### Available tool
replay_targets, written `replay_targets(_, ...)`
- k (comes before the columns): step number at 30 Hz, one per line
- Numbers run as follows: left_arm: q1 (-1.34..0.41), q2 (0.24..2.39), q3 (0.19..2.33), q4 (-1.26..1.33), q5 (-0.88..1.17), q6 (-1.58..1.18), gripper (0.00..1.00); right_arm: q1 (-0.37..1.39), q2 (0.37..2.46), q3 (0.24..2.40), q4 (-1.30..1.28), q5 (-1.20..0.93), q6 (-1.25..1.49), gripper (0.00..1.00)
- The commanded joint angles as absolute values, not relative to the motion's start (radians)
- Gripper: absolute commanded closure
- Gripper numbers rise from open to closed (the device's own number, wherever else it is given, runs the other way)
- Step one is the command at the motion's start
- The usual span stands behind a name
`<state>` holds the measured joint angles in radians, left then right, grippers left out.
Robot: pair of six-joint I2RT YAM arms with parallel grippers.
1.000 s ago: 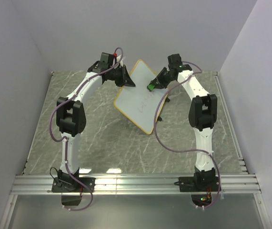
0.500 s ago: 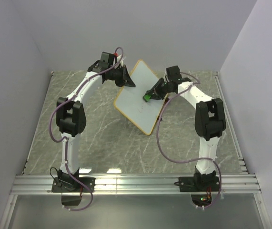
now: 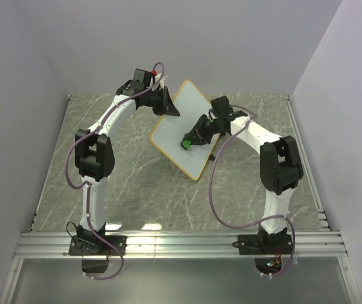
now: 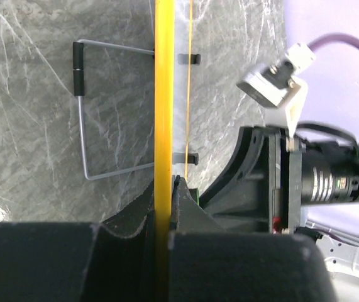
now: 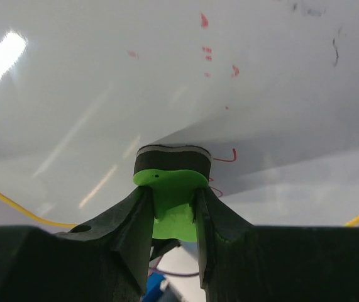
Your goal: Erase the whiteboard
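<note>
Overhead, the board [image 3: 175, 126] stands tilted at mid-table, above the grey marble table [image 3: 130, 183]. The left gripper [image 3: 168, 106] pinches its upper left edge. The right gripper [image 3: 191, 140] presses a green eraser [image 3: 186, 144] against the white face, near the centre. Any writing is too faint to read from here.

The left wrist view adds the clamp detail. The yellow rim [image 4: 163, 94] runs edge-on between the two fingers [image 4: 141, 207], which are closed tight on it. A wire stand [image 4: 82, 126] projects from one side of the board, and small black clips [image 4: 192, 59] sit on the other.

The right wrist view alone shows the contact. The jaws grip the eraser's green body and its black felt lies flat on the board. Red specks [image 5: 205, 50] lie above the felt, and a red stroke [image 5: 228, 156] sits just beside it.
</note>
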<state>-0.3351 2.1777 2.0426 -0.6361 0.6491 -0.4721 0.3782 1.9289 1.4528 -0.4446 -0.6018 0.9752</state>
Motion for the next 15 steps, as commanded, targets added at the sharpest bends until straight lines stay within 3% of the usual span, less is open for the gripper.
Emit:
replay_targets(1,-0.397,2.206,2.028,-0.764,0.563,-0.351,1.0,0.362,2.058,1.564,-0.446,-0.535,0.959,1.0)
replay_targets(15,-0.397,2.195,2.016,-0.764,0.563,-0.353,1.0,0.21,2.344,1.934,-0.514,-0.505,1.014,1.0)
